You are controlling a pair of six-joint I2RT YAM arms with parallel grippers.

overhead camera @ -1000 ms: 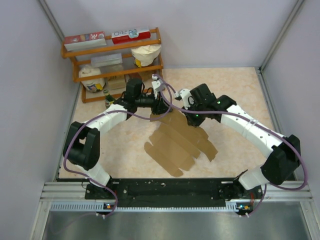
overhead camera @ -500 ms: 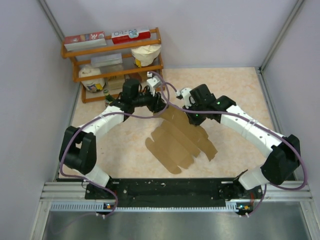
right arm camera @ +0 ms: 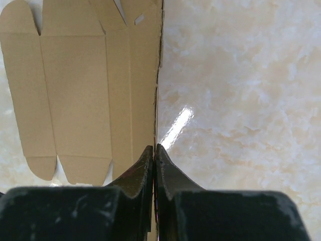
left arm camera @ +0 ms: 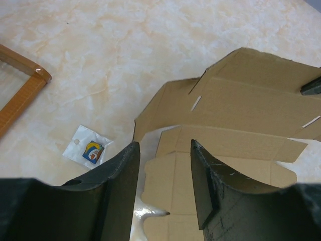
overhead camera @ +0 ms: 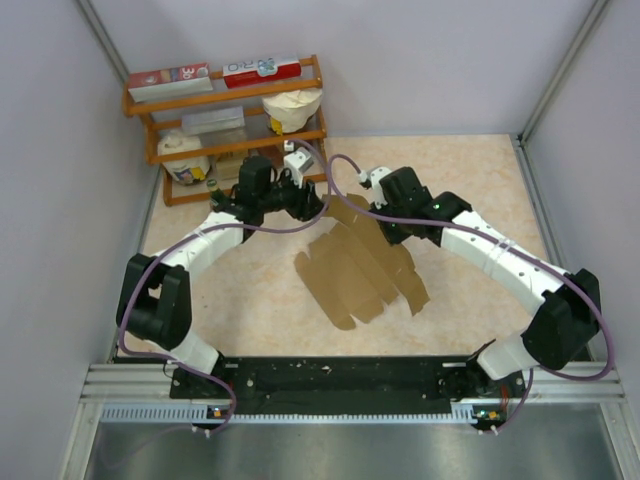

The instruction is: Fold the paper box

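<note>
The flat brown die-cut cardboard box looks light and bendy, best edge-gripped: right gripper pinches its edge, left gripper gapes.

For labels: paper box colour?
The paper box is plain brown, unprinted; right wrist view shows it best.

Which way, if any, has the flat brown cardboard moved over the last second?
Yes. The paper box has slid away from the black base rail, toward the wooden shelf at the back left.
</note>
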